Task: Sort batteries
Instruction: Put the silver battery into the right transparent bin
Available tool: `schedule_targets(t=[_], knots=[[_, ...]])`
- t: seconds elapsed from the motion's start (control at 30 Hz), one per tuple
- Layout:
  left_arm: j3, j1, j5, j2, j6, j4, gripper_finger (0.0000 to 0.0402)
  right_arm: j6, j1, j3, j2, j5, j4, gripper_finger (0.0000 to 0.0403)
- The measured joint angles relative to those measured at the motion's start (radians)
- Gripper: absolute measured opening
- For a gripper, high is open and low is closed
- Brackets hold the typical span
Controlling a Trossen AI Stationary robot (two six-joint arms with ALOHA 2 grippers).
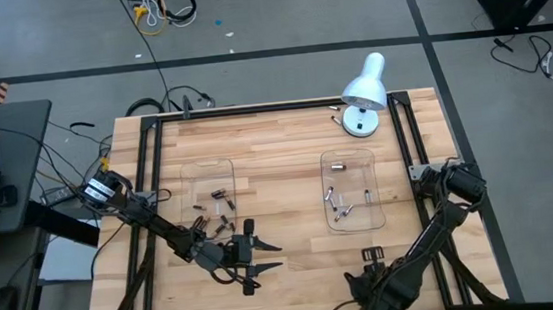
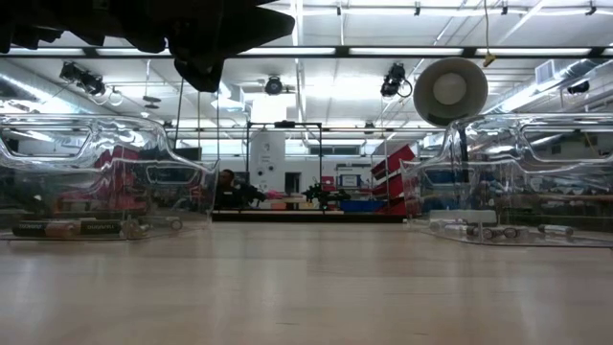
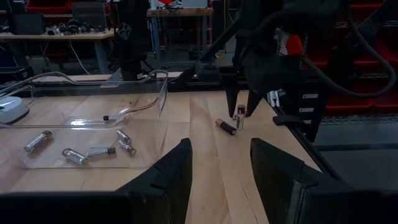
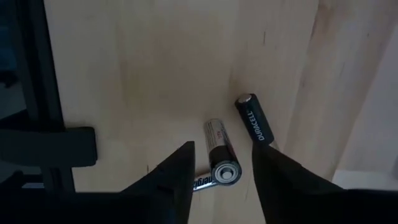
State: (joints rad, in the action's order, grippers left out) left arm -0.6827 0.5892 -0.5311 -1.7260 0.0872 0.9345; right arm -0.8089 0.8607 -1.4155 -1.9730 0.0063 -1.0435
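Two clear trays [image 1: 208, 167] on wood table [image 1: 275, 135]

One camera looks straight down; one sits low on the pale wooden surface [image 1: 275, 140]; both see the two clear plastic trays [image 1: 207, 171].

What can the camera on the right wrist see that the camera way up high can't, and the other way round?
Only the right wrist view shows the loose batteries up close: a silver battery between the right gripper's open dark fingers and a black battery marked Duracell lying beside it.

Only the high view shows the two clear plastic trays holding batteries, the white desk lamp, and the left gripper, open over bare table in front of the left-hand tray.

Both show the pale wooden table and the right arm, low at the table's front edge.
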Motion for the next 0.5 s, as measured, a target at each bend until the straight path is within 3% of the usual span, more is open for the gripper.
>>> schedule_targets(t=[0.2, 0.4, 0.5], knots=[[0.0, 0.0, 0.0, 0.0, 0.0, -0.007, 0.0162, 0.0, -0.008, 0.0, 0.0, 0.0, 0.003, 0.0104], [0.0, 0.0, 0.0, 0.0, 0.003, -0.01, 0.0162, 0.004, -0.008, 0.0, 0.0, -0.031, 0.002, 0.0039], [0.0, 0.0, 0.0, 0.0, 0.003, -0.013, 0.0162, 0.001, -0.008, 0.0, 0.001, -0.034, 0.002, 0.0039]])
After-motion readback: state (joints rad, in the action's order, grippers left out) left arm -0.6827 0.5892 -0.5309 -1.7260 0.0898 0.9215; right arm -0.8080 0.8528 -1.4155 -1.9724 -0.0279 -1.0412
